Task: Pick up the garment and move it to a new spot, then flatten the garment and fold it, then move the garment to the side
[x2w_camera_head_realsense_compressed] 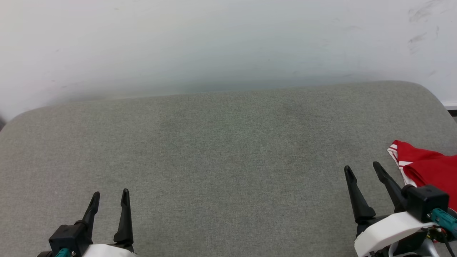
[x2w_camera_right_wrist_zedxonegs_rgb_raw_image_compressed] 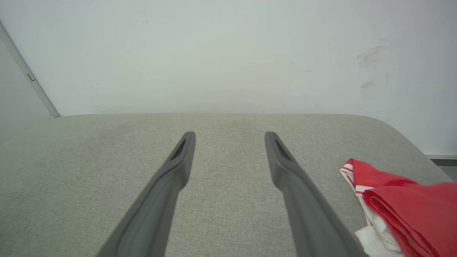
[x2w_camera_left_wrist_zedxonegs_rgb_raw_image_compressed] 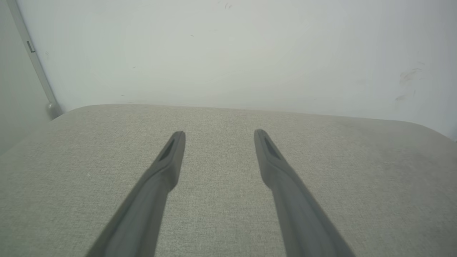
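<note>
The garment [x2w_camera_head_realsense_compressed: 426,167], red with white and red-striped trim, lies folded at the far right of the grey padded surface [x2w_camera_head_realsense_compressed: 228,150], partly cut off by the head view's edge. In the right wrist view the garment [x2w_camera_right_wrist_zedxonegs_rgb_raw_image_compressed: 410,207] sits at the lower right, beside the right-hand finger and apart from it. My right gripper [x2w_camera_head_realsense_compressed: 364,170] is open and empty just left of the garment; its fingers [x2w_camera_right_wrist_zedxonegs_rgb_raw_image_compressed: 178,160] frame bare fabric. My left gripper [x2w_camera_head_realsense_compressed: 110,197] stands open and empty at the lower left, with its fingers [x2w_camera_left_wrist_zedxonegs_rgb_raw_image_compressed: 171,157] over bare surface.
A white wall [x2w_camera_head_realsense_compressed: 228,43] with a few scuff marks rises straight behind the padded surface, whose far corners are rounded. A thin grey strip [x2w_camera_left_wrist_zedxonegs_rgb_raw_image_compressed: 34,60] runs down the wall at the left. The surface's right edge lies just past the garment.
</note>
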